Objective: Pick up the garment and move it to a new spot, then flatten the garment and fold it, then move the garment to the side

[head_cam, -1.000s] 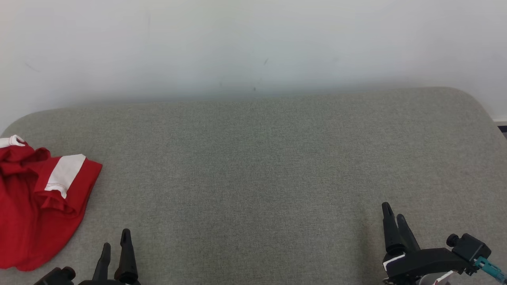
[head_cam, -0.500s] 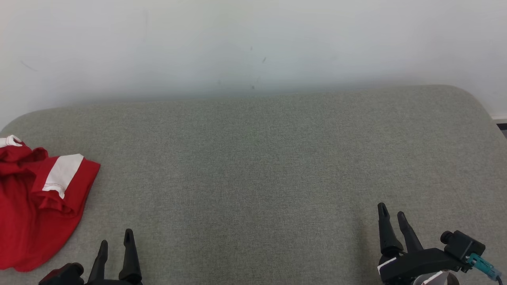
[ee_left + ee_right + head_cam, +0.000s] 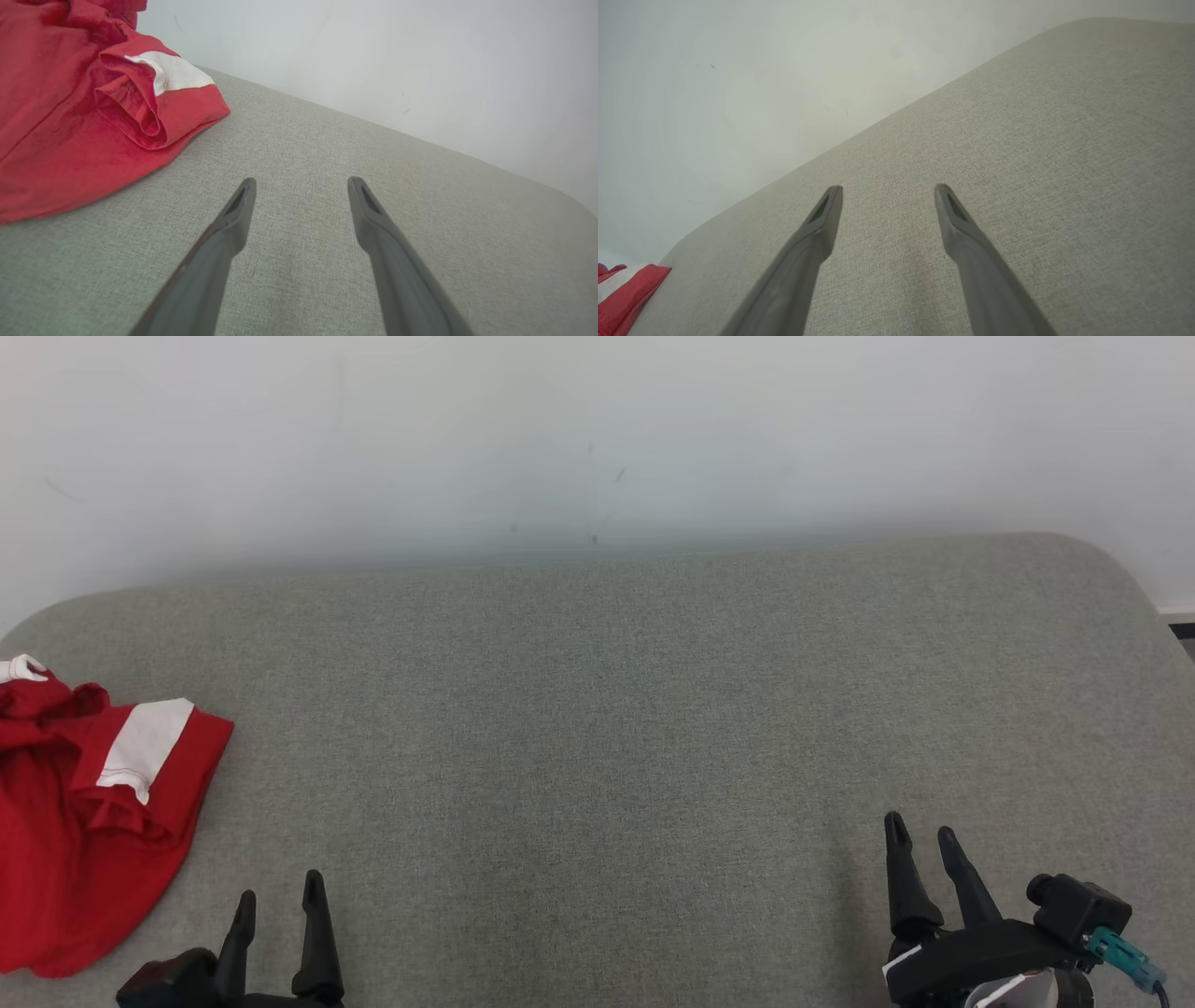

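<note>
Looking unstarted: garment (image 3: 75, 859) crumpled, unheld; left hand (image 3: 280, 887) near it, right hand (image 3: 920, 825) well apart, both wide.

— What sort of place is it?
— An indoor test room, more lab than home, as far as can be told. A bare white wall (image 3: 597, 429) takes the upper third of the frame, plain but for a few small dark scuffs (image 3: 620, 476) near top centre.
— And below it?
— A counter (image 3: 597, 709) covered in grey-green woven cloth, its far corners rounded, meeting the wall. At the right edge, a strip of pale skirting (image 3: 1178, 612) and dark floor (image 3: 1186, 635).
— Anything homely?
— A crumpled red garment (image 3: 84, 821) at the left edge. At lower right, beside the right claw (image 3: 920, 827), sits a small black camera (image 3: 1074, 903) with a teal plug (image 3: 1116, 952): rig hardware.
</note>
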{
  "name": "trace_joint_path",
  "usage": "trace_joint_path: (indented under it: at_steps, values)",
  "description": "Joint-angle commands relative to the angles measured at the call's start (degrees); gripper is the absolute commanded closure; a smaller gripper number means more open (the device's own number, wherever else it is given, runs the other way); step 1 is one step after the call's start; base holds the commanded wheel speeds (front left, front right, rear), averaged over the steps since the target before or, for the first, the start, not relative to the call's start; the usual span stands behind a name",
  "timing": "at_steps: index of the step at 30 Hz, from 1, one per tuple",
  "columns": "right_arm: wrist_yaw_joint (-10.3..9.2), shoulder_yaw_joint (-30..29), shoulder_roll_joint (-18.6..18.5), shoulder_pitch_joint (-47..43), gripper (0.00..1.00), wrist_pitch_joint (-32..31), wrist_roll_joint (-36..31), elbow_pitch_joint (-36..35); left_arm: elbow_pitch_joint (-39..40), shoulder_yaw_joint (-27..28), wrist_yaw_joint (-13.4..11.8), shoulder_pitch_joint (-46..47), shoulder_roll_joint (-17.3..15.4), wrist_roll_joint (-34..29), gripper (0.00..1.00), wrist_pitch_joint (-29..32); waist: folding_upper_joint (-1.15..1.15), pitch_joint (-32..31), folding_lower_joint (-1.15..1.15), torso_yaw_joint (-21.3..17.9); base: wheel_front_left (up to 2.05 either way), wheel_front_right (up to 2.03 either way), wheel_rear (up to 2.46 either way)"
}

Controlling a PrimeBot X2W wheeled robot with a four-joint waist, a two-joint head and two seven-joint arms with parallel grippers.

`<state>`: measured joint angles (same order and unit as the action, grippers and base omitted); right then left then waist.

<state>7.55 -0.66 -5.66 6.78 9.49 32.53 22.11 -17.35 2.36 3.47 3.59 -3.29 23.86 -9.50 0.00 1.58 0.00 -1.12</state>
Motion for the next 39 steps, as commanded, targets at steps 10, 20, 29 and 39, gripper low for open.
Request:
trace_joint_path:
  at_steps: [10,20,29,39]
  values:
    - [-0.08,-0.56,-0.07,0.23,0.00,1.81,-6.94,-2.67,0.73,-0.19,0.31,-0.57,-0.50,-6.46,0.00,-1.74,0.00,-0.03,0.00,-0.12,0.00,0.00,0.00]
    - [-0.09,-0.35,-0.18,-0.26,0.00,3.14,-12.83,-1.56,0.84,0.39,-0.50,-1.61,-0.40,-12.01,0.00,-3.15,0.00,-0.36,0.00,-0.22,0.00,0.00,0.00]
    - [-0.10,0.56,-0.60,0.22,0.00,4.19,-16.98,-0.61,0.83,0.47,-0.90,-1.73,-0.27,-16.30,0.00,-4.20,0.00,-0.09,0.00,-0.35,0.00,0.00,0.00]
    - [-0.11,0.58,-0.79,0.41,0.00,5.11,-20.70,0.28,0.44,0.12,-1.31,-1.62,-0.10,-20.45,0.00,-5.14,0.00,0.38,0.00,-0.06,0.00,0.00,0.00]
